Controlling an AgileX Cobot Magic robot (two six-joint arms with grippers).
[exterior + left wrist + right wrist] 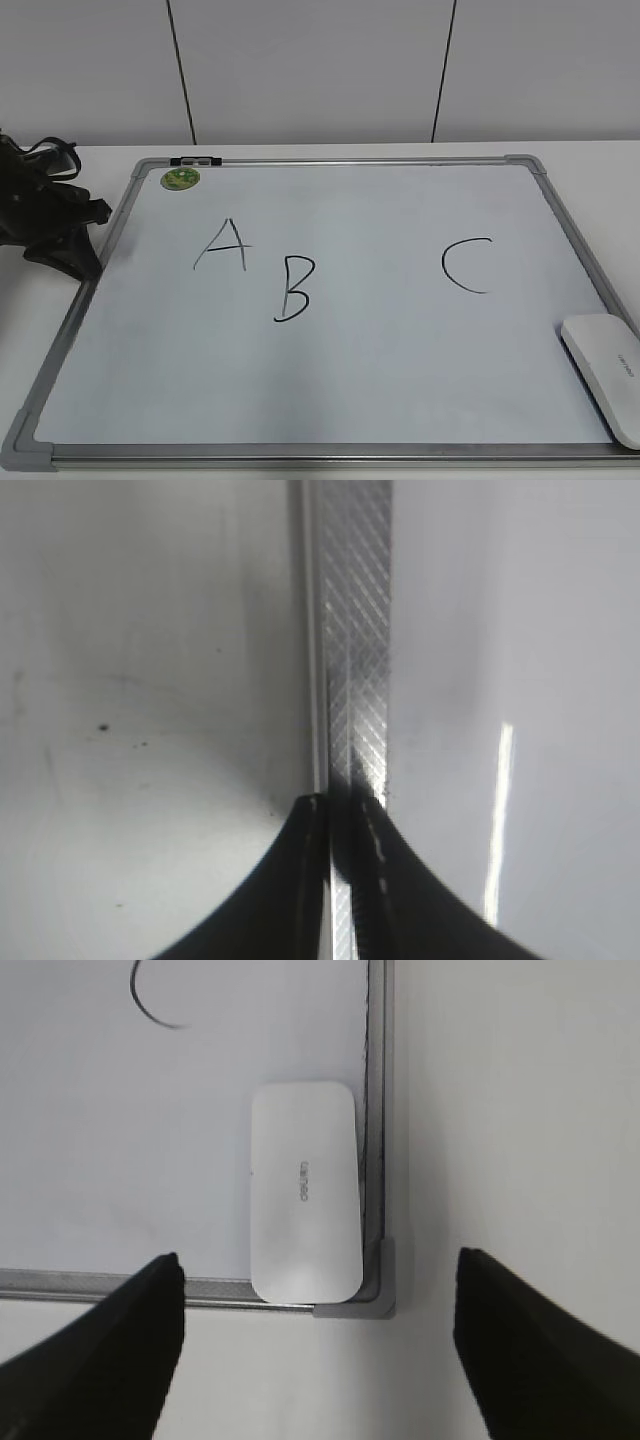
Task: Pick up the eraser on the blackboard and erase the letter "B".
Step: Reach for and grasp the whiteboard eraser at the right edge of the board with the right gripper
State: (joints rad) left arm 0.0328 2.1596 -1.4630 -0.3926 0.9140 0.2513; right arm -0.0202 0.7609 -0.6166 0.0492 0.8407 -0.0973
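The white eraser lies on the blackboard, a white board with a silver frame, at its front right corner. The black letter "B" is left of the board's middle. My left gripper is shut, with its tips over the board's left frame rail. My right gripper is open and empty. It hovers above the near end of the eraser, which lies along the right frame by the grey corner. The right gripper is out of the exterior view.
A black "A" is left of the "B" and a black "C" is to its right. A green round magnet and a black clip sit at the board's far left corner. White table surrounds the board.
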